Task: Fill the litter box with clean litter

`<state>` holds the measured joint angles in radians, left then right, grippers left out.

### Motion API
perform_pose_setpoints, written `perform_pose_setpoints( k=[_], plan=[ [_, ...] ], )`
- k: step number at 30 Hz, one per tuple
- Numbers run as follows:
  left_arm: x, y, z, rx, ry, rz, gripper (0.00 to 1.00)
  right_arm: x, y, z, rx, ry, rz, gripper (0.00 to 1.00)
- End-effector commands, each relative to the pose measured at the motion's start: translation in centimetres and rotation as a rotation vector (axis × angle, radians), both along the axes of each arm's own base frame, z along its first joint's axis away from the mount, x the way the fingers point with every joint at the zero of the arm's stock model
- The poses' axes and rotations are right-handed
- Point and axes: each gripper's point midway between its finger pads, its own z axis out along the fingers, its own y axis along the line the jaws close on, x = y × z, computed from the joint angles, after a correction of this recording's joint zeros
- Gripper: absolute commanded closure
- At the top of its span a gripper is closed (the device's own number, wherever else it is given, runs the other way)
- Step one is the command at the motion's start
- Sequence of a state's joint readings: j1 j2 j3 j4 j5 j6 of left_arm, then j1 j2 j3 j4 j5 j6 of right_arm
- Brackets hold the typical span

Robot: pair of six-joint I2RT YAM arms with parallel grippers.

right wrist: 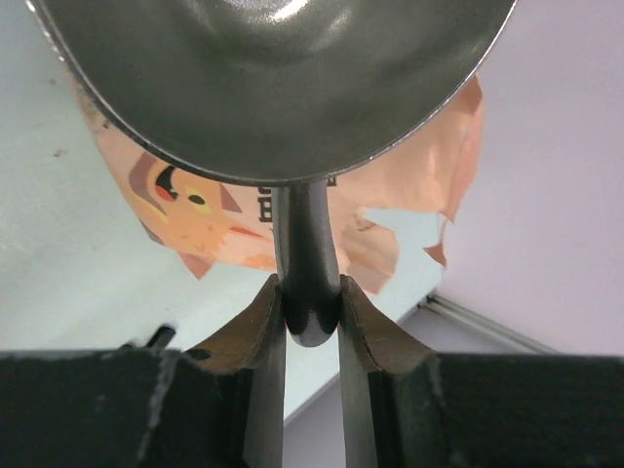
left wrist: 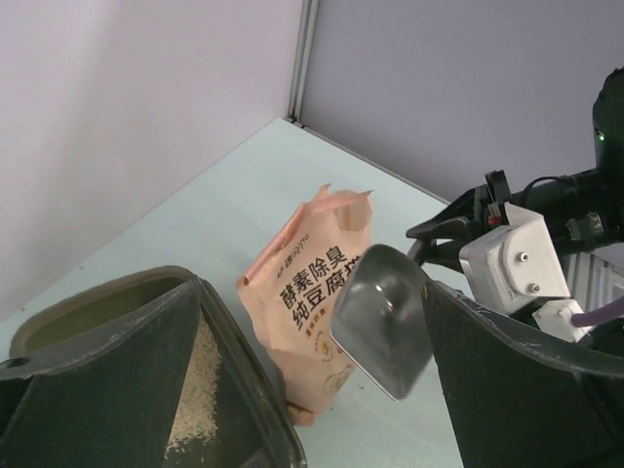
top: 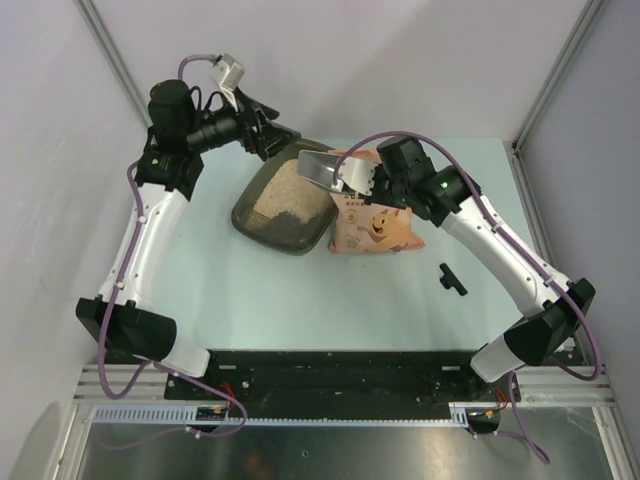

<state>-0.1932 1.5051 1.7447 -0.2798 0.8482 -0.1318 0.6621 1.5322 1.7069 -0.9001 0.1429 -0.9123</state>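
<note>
The litter box point(top: 262, 222) is a dark shallow tray left of the middle, with pale beige clean litter point(top: 285, 193) spread inside. My left gripper point(top: 268, 135) hangs wide open at its far rim. In the left wrist view the left gripper point(left wrist: 310, 322) has its left finger over the litter box point(left wrist: 97, 292) and the clean litter point(left wrist: 200, 380), holding nothing. My right gripper point(top: 362, 182) is shut on the handle of a grey metal scoop point(top: 323, 168) over the box's right edge. The right gripper point(right wrist: 312, 310) pinches the handle end under the scoop point(right wrist: 273, 88); no litter shows in it.
A salmon-pink bag point(top: 378, 222) with a torn top stands just right of the litter box, and the bag point(left wrist: 307, 283) sits behind the scoop point(left wrist: 385, 317). A small black part point(top: 452, 278) lies on the table to the right. Grey walls close off the back and sides.
</note>
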Motion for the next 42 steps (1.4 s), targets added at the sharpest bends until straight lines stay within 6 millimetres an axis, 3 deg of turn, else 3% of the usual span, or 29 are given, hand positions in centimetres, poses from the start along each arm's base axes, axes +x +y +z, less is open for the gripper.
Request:
perform_pose_setpoints(
  k=[1, 5, 10, 18, 22, 27, 28, 30, 31, 32, 33, 34, 35, 36, 37, 38, 39, 40, 41, 42],
  plan=[
    [-1.1, 0.1, -1.3, -0.019, 0.098, 0.019, 0.01, 1.5, -0.2, 4.2, -0.037, -0.168, -0.021, 1.0],
    [-1.0, -0.2, -4.2, -0.021, 0.203, 0.051, 0.04, 2.1, 0.0, 5.2, -0.09, -0.233, -0.035, 1.0],
    [-0.8, -0.8, -6.3, -0.023, 0.284, 0.061, 0.06, 2.5, 0.8, 6.2, -0.114, -0.298, -0.013, 1.0],
    [-1.4, -2.1, -7.7, -0.032, 0.362, -0.034, 0.3, 3.2, 1.7, 7.1, -0.12, -0.358, 0.004, 1.0],
    [-2.0, -3.2, -8.6, -0.039, 0.416, -0.123, 0.49, 3.6, 2.1, 7.2, -0.137, -0.383, 0.024, 1.0],
    [-1.6, -4.1, -9.3, -0.061, 0.494, -0.191, 0.82, 4.0, 2.6, 7.1, -0.141, -0.393, 0.052, 1.0],
    [-1.5, -4.2, -9.3, -0.069, 0.514, -0.204, 0.92, 4.4, 2.1, 7.0, -0.131, -0.39, 0.04, 1.0],
    [-1.5, -4.5, -8.9, -0.075, 0.506, -0.237, 1.0, 5.2, 1.4, 6.9, -0.049, -0.369, -0.027, 1.0],
    [-1.3, -4.4, -8.7, -0.073, 0.484, -0.238, 1.0, 5.4, 1.3, 8.0, 0.031, -0.361, -0.049, 0.97],
    [-1.1, -4.3, -8.4, -0.075, 0.465, -0.231, 1.0, 6.2, -0.4, 8.2, 0.123, -0.315, -0.127, 0.78],
    [-0.9, -4.1, -7.6, -0.081, 0.419, -0.227, 1.0, 6.0, -1.0, 6.7, 0.153, -0.209, -0.147, 0.64],
    [-0.7, -3.8, -7.2, -0.092, 0.406, -0.217, 1.0, 5.7, -0.3, 7.0, 0.268, -0.126, -0.103, 0.49],
    [-0.4, -3.6, -7.1, -0.101, 0.4, -0.205, 1.0, 6.5, -2.4, 9.5, 0.376, -0.116, -0.153, 0.32],
    [-0.3, -3.4, -5.9, -0.12, 0.343, -0.204, 1.0, 5.9, -3.1, 9.2, 0.513, 0.008, -0.238, 0.27],
    [-0.2, -2.9, -5.3, -0.153, 0.355, -0.192, 1.0, 5.8, -1.8, 8.5, 0.632, 0.147, -0.191, 0.23],
    [-0.2, -2.7, -6.1, -0.176, 0.383, -0.189, 1.0, 6.7, -4.5, 10.7, 0.764, 0.175, -0.256, 0.19],
    [0.1, -2.5, -4.1, -0.221, 0.254, -0.207, 1.0, 6.2, -4.6, 10.7, 0.924, 0.318, -0.334, 0.17],
    [-0.4, -2.0, -3.4, -0.285, 0.31, -0.2, 1.0, 5.4, -3.4, 11.0, 1.05, 0.481, -0.283, 0.13],
    [-0.3, -1.9, -3.9, -0.3, 0.323, -0.199, 1.0, 5.3, -4.0, 11.3, 1.138, 0.564, -0.297, 0.06],
    [-0.3, -2.0, -3.8, -0.303, 0.323, -0.203, 1.0, 6.4, -4.8, 10.7, 1.216, 0.602, -0.289, 0.0]
  ],
)
